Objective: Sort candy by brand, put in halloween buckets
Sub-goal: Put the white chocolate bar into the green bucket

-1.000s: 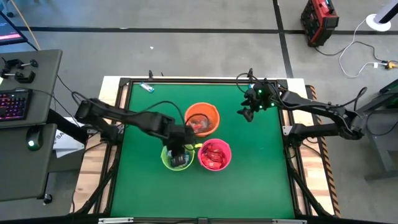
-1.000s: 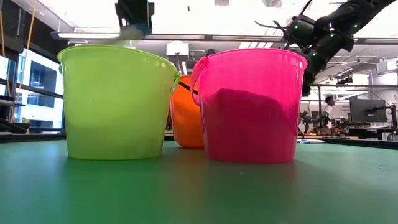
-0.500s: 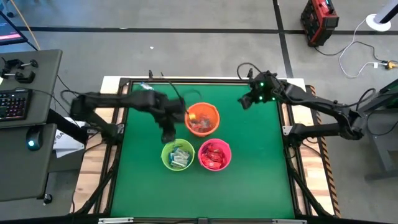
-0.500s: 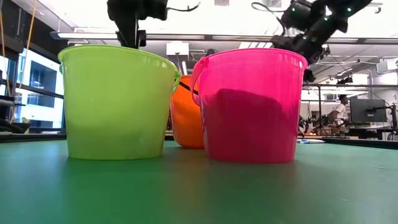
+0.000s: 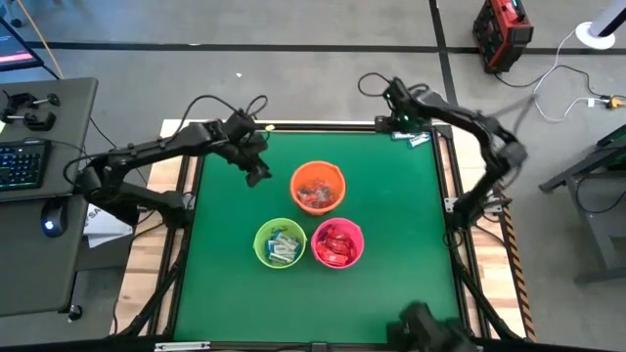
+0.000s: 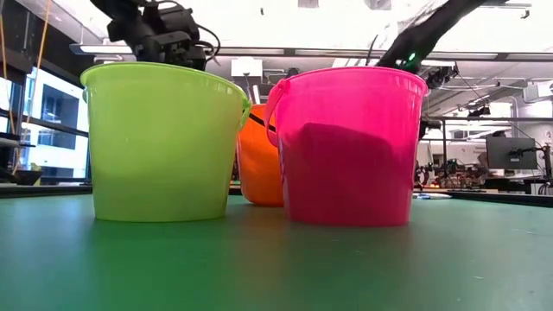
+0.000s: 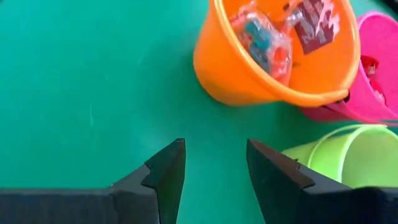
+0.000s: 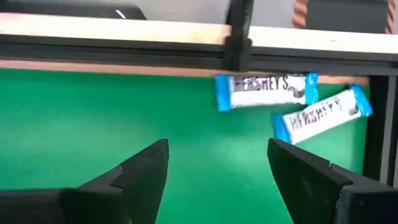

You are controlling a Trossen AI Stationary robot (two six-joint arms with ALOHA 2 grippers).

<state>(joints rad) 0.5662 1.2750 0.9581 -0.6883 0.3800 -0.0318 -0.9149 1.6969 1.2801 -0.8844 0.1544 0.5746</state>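
Note:
Three halloween buckets stand together mid-table: orange (image 5: 318, 186), lime green (image 5: 280, 243) and hot pink (image 5: 337, 243), each with candy inside. My left gripper (image 7: 214, 146) hovers open and empty over bare mat, left of the orange bucket (image 7: 280, 50). My right gripper (image 8: 217, 149) is open at the far right corner, above the mat. Two blue-and-white candy bars (image 8: 264, 90) (image 8: 320, 118) lie flat on the mat just beyond it, by the table's far frame.
The black table frame (image 8: 236, 37) runs just behind the two bars. Open green mat (image 5: 293, 303) stretches along the near side and to the left of the buckets. A dark shape (image 5: 430, 328) shows at the near edge.
My left gripper has left its place above the lime green bucket and gone toward the table's far left, ending beside the orange bucket. My right gripper has swung toward the far edge, to the far right corner near the two bars.

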